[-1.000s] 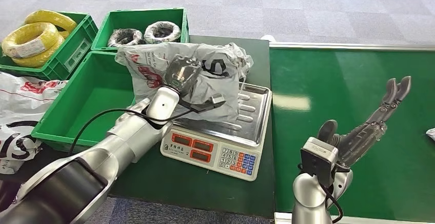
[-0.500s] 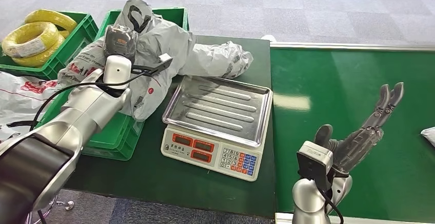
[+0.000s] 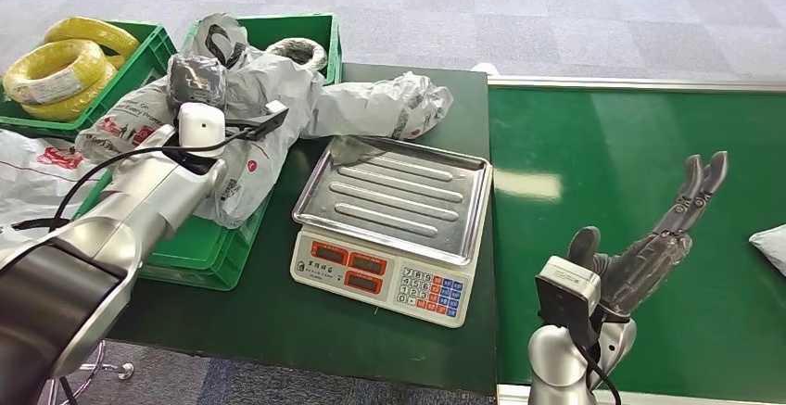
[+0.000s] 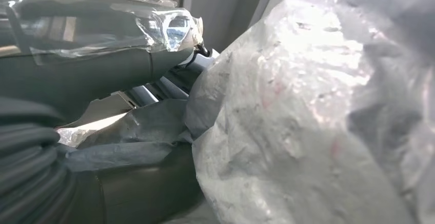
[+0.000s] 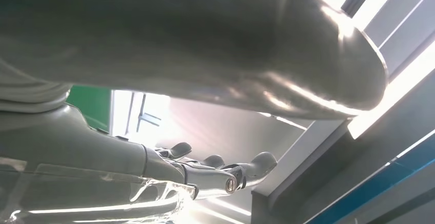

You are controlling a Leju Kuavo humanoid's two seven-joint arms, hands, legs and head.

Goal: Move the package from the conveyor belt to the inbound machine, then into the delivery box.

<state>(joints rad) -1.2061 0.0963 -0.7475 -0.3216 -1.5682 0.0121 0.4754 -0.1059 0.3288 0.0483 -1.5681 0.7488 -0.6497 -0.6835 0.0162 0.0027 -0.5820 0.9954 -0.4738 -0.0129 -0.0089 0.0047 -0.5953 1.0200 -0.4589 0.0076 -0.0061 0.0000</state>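
- The left hand (image 3: 196, 79) grips the grey package (image 3: 278, 99) from the side, its fingers buried in the crumpled plastic; the left wrist view shows the same wrinkled grey film (image 4: 308, 121) pressed close against the hand.
- The package hangs over the near green crate (image 3: 199, 252), just left of the scale (image 3: 394, 224); another grey package lies on the dark table beyond the scale's steel tray (image 3: 399, 192).
- The scale's tray is bare, and its keypad and red displays face the robot.
- Behind the near crate, still left of the scale, a second green crate (image 3: 306, 30) holds dark cable coils (image 3: 295, 50), partly hidden by the package.
- Further left of the scale, a third green crate (image 3: 130, 81) holds yellow cable coils (image 3: 60, 64).
- More white and grey bags (image 3: 28, 183) lie at the far left, beside the near crate.
- The right hand (image 3: 649, 247) is released, fingers stretched out and apart, holding nothing, above the green conveyor belt (image 3: 602, 155) to the right of the scale; the right wrist view shows its fingers (image 5: 215, 170) extended.
- Another pale parcel (image 3: 771, 243) sits on the belt at the picture's right edge, well apart from the scale.
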